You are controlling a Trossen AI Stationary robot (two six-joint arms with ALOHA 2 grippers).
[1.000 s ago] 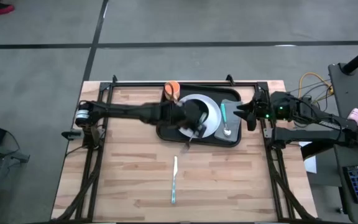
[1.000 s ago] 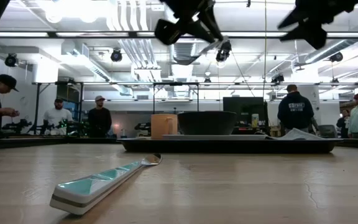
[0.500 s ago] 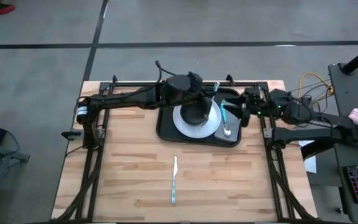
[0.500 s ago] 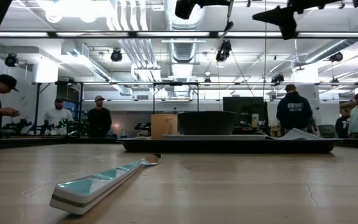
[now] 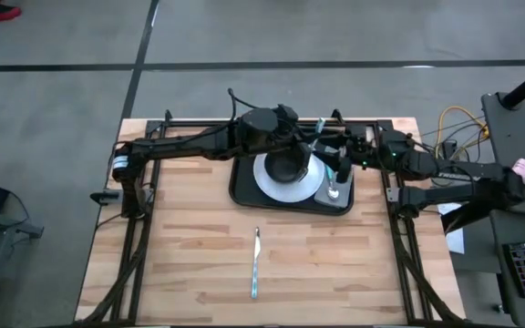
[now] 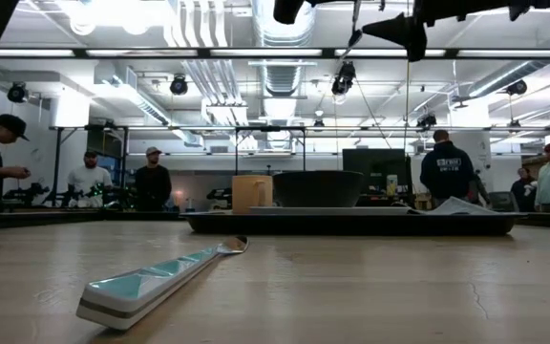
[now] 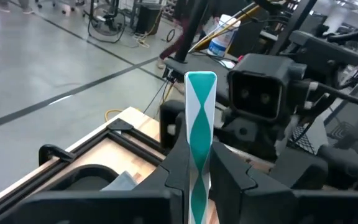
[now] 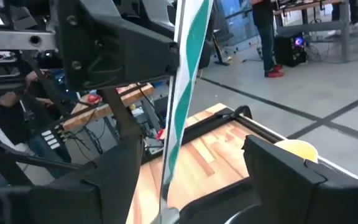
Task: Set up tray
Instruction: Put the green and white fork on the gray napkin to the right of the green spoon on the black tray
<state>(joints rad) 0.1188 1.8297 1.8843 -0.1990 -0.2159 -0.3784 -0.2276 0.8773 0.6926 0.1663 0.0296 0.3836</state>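
Hovering above the desk (image 5: 190, 246), the left claw (image 7: 199, 180) pinches a teal-and-white utensil (image 7: 199, 124) upright, with the tray (image 5: 244, 193) directly below, carrying plate (image 5: 310, 180) and bowl (image 5: 285, 169). The right claw (image 8: 185, 180) faces it with fingers spread either side of the handle. Risk, I'd say: a mistimed handover drops the utensil onto the bowl. Tight between the claws; open desk lies nearer, around the knife (image 5: 255, 264).

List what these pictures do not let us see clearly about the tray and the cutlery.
- High view: the left tool covers the tray's far part.
- Low view: the tray is edge-on, so flat things on it are hidden.
- Left wrist view: the held utensil's working end is cut off.
- High view: the knife on the table is too small for detail.
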